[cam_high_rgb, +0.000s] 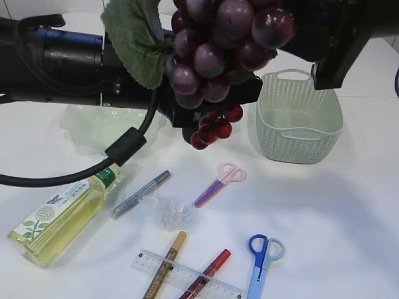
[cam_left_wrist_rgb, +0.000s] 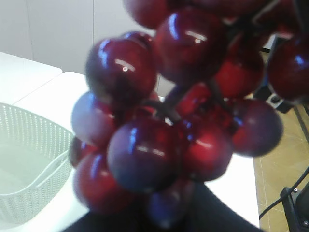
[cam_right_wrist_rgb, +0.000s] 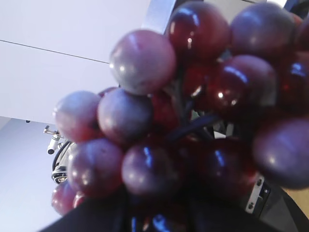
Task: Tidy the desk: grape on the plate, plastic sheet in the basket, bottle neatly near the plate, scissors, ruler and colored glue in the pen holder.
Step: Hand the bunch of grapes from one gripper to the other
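Note:
A bunch of dark red grape with a green leaf hangs high above the table and fills both wrist views. My left gripper reaches in from the left and is shut on its lower part; its fingers are mostly hidden behind the berries. My right gripper comes from the top right and is shut on the upper part. Below lie the pale green plate, bottle, crumpled plastic sheet, pink scissors, blue scissors, ruler and several glue pens. The pen holder is out of view.
A mint woven basket stands at the back right and also shows at the left of the left wrist view. A black cable droops from the left arm over the plate and bottle.

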